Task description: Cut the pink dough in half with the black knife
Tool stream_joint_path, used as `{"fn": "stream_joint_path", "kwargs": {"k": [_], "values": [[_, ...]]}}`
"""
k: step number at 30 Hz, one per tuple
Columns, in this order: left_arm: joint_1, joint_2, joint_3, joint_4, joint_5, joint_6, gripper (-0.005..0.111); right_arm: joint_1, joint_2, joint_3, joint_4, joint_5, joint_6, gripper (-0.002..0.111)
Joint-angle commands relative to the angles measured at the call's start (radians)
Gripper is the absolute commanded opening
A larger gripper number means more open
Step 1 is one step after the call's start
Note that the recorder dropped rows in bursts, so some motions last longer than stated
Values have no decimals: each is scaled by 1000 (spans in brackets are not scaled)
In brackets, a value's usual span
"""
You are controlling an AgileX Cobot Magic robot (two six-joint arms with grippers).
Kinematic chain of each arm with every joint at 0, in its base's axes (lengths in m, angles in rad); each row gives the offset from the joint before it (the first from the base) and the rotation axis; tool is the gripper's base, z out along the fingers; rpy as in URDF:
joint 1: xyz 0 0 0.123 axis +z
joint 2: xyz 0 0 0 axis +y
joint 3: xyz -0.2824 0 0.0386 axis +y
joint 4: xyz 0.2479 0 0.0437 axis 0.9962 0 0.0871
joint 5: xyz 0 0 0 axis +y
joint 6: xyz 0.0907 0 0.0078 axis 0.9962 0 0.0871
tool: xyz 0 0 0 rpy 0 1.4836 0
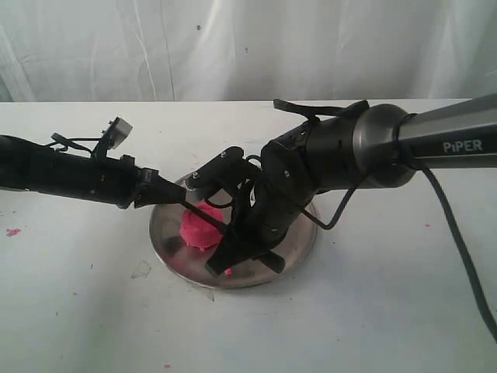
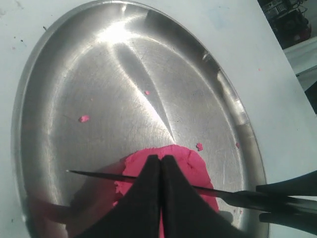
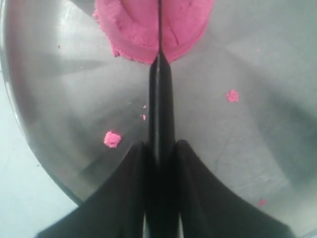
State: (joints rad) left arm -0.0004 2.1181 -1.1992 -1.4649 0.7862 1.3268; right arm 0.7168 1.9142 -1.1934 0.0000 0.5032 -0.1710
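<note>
White word "PiPER", capital letters with a small i, printed along the grey tube of the right robot arm, beside its round dark joint, up and to the right of the round steel plate

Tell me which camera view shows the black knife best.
The left wrist view: the black knife appears side-on, almost its whole length, lying across the pink dough. The right wrist view shows it only edge-on, held in the right tool. The exterior view shows just a thin dark line.
</note>
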Motion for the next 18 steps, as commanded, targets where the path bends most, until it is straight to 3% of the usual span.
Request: {"fn": "stream_joint_path", "kwargs": {"k": [1,18], "values": [[-7,10,0,1,3,12,0,-2,-1,-4,0,32,-6,3],[-7,10,0,1,12,12,0,-2,44,-4,0,5,-6,3]]}}
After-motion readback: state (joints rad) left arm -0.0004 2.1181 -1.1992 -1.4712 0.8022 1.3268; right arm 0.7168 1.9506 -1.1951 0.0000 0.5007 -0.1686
